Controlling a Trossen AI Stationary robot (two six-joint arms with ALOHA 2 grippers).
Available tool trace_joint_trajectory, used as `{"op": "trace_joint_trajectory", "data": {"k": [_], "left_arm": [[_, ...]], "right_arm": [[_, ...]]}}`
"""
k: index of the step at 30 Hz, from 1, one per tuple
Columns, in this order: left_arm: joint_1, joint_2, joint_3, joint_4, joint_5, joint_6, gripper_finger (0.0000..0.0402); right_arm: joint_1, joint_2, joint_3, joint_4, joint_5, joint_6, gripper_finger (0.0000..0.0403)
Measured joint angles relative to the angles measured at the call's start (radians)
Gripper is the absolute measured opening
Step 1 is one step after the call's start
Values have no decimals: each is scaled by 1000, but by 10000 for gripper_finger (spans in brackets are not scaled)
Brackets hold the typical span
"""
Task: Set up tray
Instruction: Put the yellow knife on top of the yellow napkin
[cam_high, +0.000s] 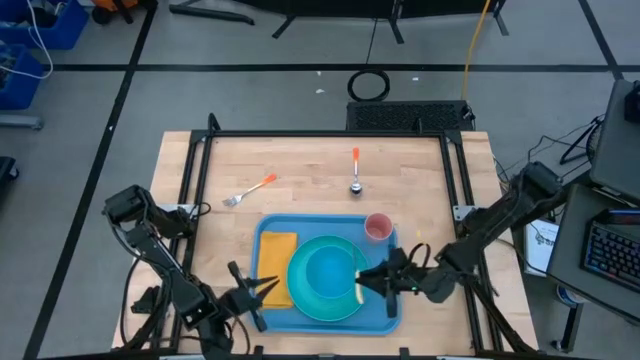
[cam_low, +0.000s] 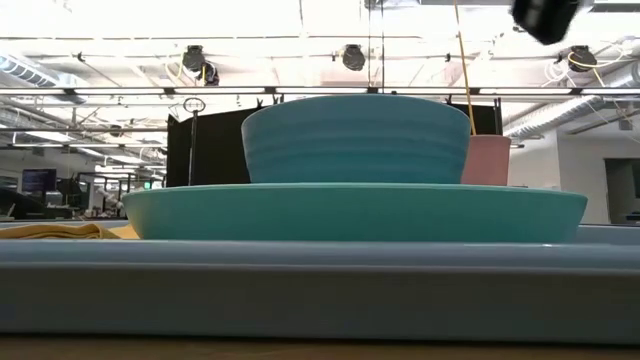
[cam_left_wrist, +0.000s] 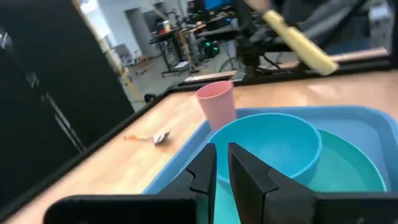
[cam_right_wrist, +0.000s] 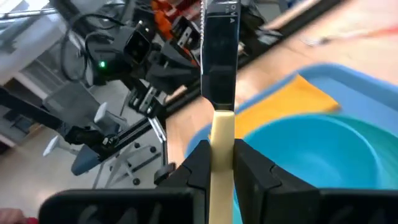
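Note:
The blue tray (cam_high: 270, 240) lies at the table's near middle. On it sit a teal plate (cam_high: 300, 295) with a teal bowl (cam_high: 328, 270), a yellow napkin (cam_high: 278, 262) to their left and a pink cup (cam_high: 378, 227) at the far right corner. My right gripper (cam_high: 368, 280) hovers over the plate's right rim, shut on a knife (cam_right_wrist: 217, 56) with a cream handle. My left gripper (cam_high: 268, 287), slightly open with nothing in it, hovers over the tray's near left part beside the napkin. My right gripper pinches the knife's cream handle (cam_right_wrist: 221, 134) between its two fingers. The fingers lie about level, coming from the table's right side, and the knife runs across them with its serrated blade (cam_right_wrist: 219, 37) sticking out to one side. The knife is lifted clear above the tray.
A fork (cam_high: 250, 190) and a spoon (cam_high: 355, 172), both with orange handles, lie on the bare wood beyond the tray. A black frame (cam_high: 320, 135) borders the table's far and side edges. Free wood lies left and right of the tray.

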Motion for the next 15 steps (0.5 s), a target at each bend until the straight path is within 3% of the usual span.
{"op": "trace_joint_trajectory", "data": {"k": [3,10,15], "left_arm": [[5,29,0,164,17,241,47],[28,115,0,467,-57,688,47],[59,133,1,650,-61,908,46]], "right_arm": [[-37,58,0,163,-66,-113,32],[-110,187,0,540,-227,-312,32],[-175,225,0,655,-327,-372,32]]}}
